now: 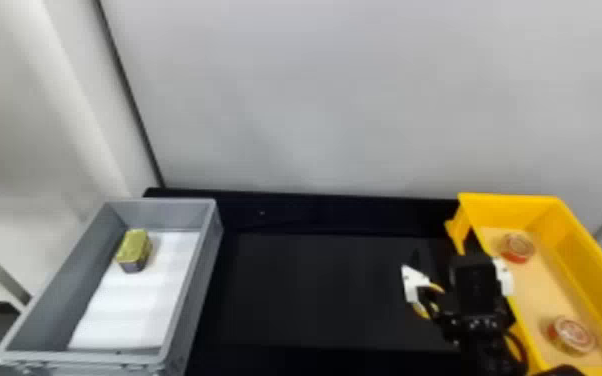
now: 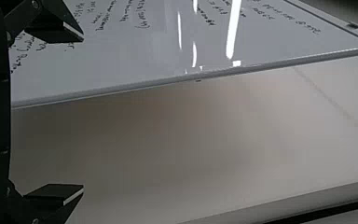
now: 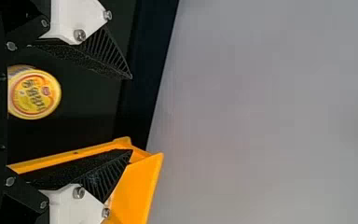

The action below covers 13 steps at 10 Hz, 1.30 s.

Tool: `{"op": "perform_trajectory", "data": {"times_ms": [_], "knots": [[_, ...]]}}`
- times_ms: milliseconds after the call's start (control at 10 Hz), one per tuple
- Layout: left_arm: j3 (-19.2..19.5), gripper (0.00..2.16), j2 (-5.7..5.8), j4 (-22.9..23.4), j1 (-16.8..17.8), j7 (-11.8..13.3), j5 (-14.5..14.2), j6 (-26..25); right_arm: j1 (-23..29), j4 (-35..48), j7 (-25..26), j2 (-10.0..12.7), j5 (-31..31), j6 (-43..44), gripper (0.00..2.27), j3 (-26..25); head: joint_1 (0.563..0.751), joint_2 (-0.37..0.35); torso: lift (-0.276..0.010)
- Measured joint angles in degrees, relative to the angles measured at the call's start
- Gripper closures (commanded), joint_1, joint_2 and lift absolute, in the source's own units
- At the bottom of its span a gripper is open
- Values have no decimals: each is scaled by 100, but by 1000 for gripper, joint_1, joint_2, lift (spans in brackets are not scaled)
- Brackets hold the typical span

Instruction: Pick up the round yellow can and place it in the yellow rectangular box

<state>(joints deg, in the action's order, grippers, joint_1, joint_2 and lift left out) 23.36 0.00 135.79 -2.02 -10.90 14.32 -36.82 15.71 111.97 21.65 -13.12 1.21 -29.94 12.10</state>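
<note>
My right gripper [image 1: 444, 249] stands open over the black table beside the left wall of the yellow rectangular box [image 1: 582, 280]. In the right wrist view the round yellow can [image 3: 35, 93] is on the dark surface, seen between the spread fingers of the right gripper [image 3: 131, 113] and touched by neither; part of its edge is hidden behind the gripper's body. One finger overlaps the wall of the yellow box [image 3: 137, 186] there. My left gripper [image 2: 83, 113] is open and holds nothing, facing a pale wall and a whiteboard.
Two round red-sided cans, one farther back [image 1: 518, 248] and one nearer [image 1: 571, 334], lie in the yellow box. At the left stands a grey bin [image 1: 210, 260] with a gold-topped tin [image 1: 135, 247] on white lining. A light wall [image 1: 315, 100] rises behind the black table [image 1: 315, 290].
</note>
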Motion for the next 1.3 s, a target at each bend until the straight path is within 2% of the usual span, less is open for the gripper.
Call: {"op": "perform_trajectory", "data": {"times_ms": [400, 800, 1300], "knots": [[87, 136, 0, 0, 29, 216, 183, 56, 54, -686, 854, -17, 574, 500, 320, 220, 694, 14, -68], [95, 136, 0, -12, 36, 252, 263, 95, -17, -1045, 1376, -46, 876, 584, 329, 285, 694, 14, -68], [73, 136, 0, -27, 44, 281, 319, 138, -215, -1559, 1456, -73, 1332, 449, 355, 235, 694, 14, -68]]}}
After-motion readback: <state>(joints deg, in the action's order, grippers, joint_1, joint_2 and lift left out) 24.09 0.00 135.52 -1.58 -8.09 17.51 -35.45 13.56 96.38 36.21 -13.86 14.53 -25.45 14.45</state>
